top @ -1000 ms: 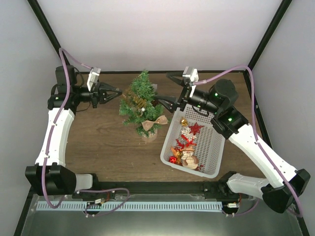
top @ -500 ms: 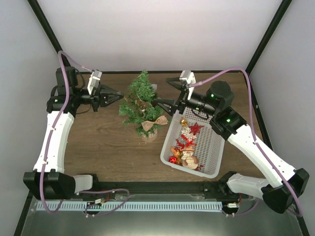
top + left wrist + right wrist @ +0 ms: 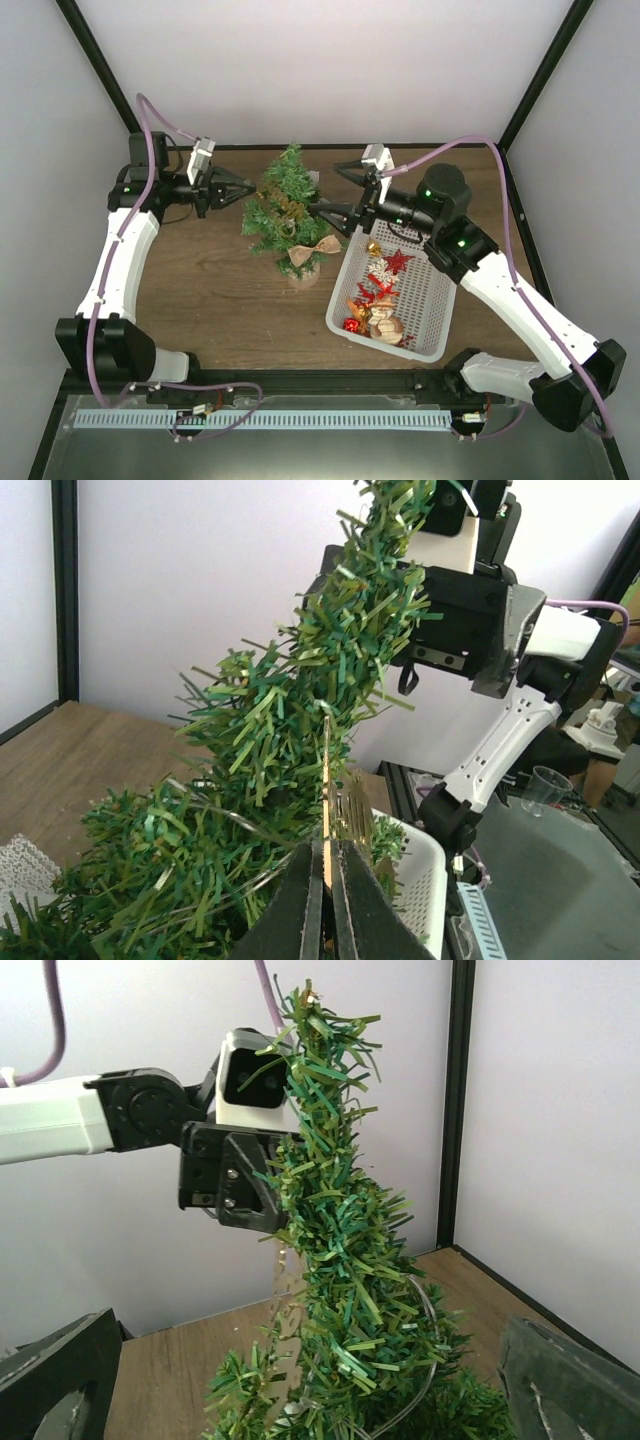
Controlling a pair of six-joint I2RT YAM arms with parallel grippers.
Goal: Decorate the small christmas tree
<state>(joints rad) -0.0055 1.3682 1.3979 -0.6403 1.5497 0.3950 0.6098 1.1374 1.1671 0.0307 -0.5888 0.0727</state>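
Note:
The small christmas tree [image 3: 288,205] stands at the back middle of the table on its tan base [image 3: 303,272], with a burlap bow [image 3: 323,245] low on it. My left gripper [image 3: 247,190] is at the tree's left side, shut on a thin gold ornament [image 3: 326,780] that hangs among the branches [image 3: 270,740]. My right gripper [image 3: 325,188] is wide open at the tree's right side. In the right wrist view its fingers [image 3: 60,1380] flank the tree [image 3: 345,1290], with the gold ornament [image 3: 288,1290] and the left gripper [image 3: 235,1170] behind.
A white basket [image 3: 430,300] lies right of the tree. It holds a red star [image 3: 398,261], a white snowflake, red balls [image 3: 352,324], a gold bell [image 3: 373,248] and a small figure [image 3: 385,326]. Black frame posts stand at the back corners.
My left arm has shifted slightly right, bringing the shut gripper closer against the tree. My right gripper has moved slightly down, still open.

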